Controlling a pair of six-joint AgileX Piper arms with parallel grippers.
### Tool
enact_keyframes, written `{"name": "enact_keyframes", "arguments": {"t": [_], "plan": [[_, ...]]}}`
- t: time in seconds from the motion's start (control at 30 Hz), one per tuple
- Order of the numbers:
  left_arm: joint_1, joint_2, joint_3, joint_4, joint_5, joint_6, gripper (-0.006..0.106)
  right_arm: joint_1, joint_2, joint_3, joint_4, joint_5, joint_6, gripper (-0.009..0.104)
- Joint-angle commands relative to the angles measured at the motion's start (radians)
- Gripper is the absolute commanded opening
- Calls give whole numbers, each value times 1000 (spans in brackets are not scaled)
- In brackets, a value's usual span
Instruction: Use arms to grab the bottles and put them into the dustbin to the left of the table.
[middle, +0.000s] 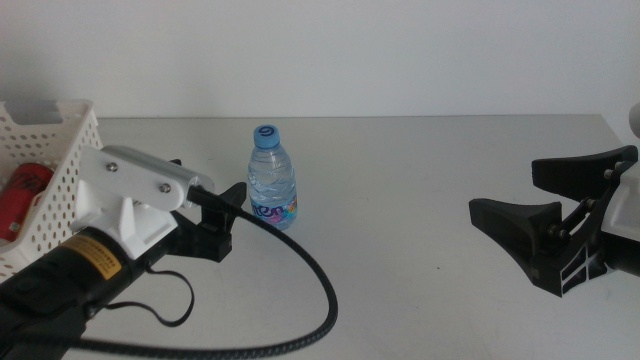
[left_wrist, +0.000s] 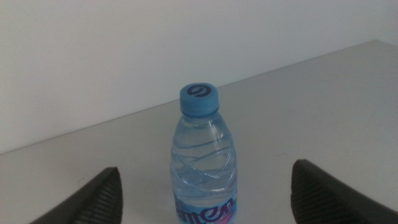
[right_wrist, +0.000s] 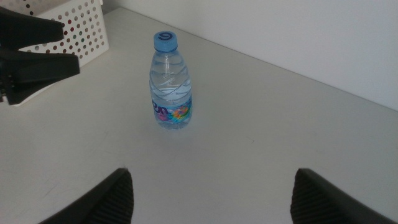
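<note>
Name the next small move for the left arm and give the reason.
Probably ease the left pincer forward until its jaws flank the water bottle, then close. The bottle stands upright on the table, centred between the open jaws in the left wrist view but not yet gripped. The red can already lies in the dustbin; the right pincer waits open at the right.

The water bottle is cut off across its label in the left wrist view. The dustbin is cropped at the frame's left edge, and the red can is partly hidden within it.
</note>
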Motion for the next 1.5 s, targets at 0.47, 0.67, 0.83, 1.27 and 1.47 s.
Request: {"name": "enact_keyframes", "arguments": {"t": [0.47,0.67,0.83,1.27,1.47], "plan": [[173,469,-389,515,-168,-401,91,4,-10,-24,-1,-67,-16,64],[173,593,-463,515,-229,-415,91,4,-10,-24,-1,-67,-16,64],[173,672,-506,517,-289,-410,91,4,-10,-24,-1,-67,-16,64],[173,630,-547,698,-172,-503,26,4,-10,-24,-1,-67,-16,64],[168,462,-577,655,139,-600,1,4,-10,-24,-1,-67,-16,64]]}}
